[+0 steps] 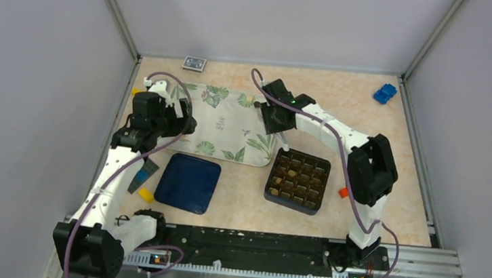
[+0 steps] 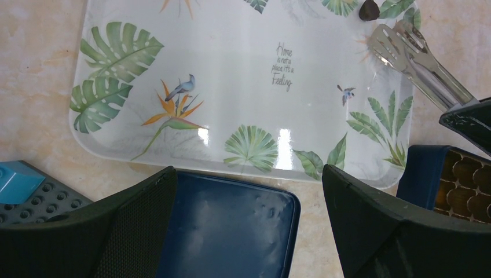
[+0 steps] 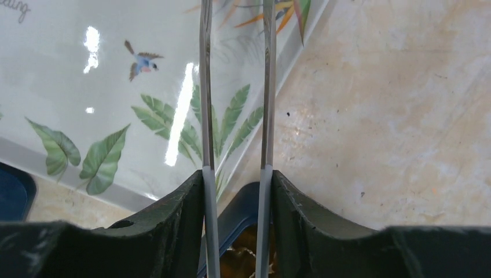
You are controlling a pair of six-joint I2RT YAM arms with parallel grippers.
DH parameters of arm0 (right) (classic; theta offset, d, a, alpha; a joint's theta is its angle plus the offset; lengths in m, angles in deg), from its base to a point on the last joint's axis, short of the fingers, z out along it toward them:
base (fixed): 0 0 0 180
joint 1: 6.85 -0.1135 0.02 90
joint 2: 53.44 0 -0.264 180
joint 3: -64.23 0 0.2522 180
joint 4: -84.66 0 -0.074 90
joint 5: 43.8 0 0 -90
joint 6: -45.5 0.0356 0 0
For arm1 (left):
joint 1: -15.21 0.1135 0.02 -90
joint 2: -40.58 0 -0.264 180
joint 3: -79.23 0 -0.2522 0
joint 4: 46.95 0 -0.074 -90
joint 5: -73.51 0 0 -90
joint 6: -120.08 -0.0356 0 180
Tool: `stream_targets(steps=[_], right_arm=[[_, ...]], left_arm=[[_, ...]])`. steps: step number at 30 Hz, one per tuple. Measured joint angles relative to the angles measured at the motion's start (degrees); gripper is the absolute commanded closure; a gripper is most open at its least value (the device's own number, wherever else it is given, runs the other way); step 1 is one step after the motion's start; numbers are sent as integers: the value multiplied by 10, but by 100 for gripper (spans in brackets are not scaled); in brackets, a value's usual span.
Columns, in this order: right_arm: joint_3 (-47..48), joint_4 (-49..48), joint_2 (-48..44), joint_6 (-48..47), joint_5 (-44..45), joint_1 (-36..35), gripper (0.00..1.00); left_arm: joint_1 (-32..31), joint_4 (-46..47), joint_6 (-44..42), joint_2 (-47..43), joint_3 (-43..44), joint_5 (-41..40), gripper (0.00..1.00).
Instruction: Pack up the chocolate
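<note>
Pale marbled table [image 1: 408, 127] is seen walled in by grey panels, and on it a leaf-printed tray [image 2: 231, 69] is laid out as the pick-up zone. One dark chocolate [image 2: 369, 10] is spotted at the tray's far right corner, just beside the tips of the tongs [image 2: 418, 58]. The tongs are clamped between the fingers of the right gripper [image 3: 236, 179], with the handles pinched and the blades held a little apart. That grip is judged sensible, since so small a piece would be fumbled by the broad fingers alone. The gridded box [image 1: 298, 181] is parked just beside the tray's near right corner, so the carry is kept short. Tan bits are made out in some of its cells, though how many are filled cannot be told. A blue lid [image 1: 188, 182] is set aside left of the box, near the tray's front edge, so the cells are left open from above.

Now the arms. The right one is reached forward and to the left, its elbow raised beside the box and its wrist tipped down over the tray's right end. The left one is folded up along the left wall. The left gripper [image 2: 249, 174] is held by the tray's left end with its jaws wide apart and nothing between them, apparently kept out of the way.
</note>
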Motion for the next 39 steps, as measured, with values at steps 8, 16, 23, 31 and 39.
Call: stream_targets(steps=[8, 16, 23, 31, 39], right_arm=[[48, -27, 55, 0, 21, 0, 56], [85, -30, 106, 0, 24, -2, 60], [104, -31, 117, 0, 26, -2, 78], [77, -30, 77, 0, 19, -2, 84], [-42, -30, -116, 2, -8, -2, 86]], left_arm=[[0, 0, 0, 0, 0, 0, 1], [0, 0, -1, 0, 0, 0, 1], [0, -1, -1, -2, 0, 0, 1], [0, -2, 0, -8, 0, 0, 1], [0, -2, 0, -14, 0, 2, 1]])
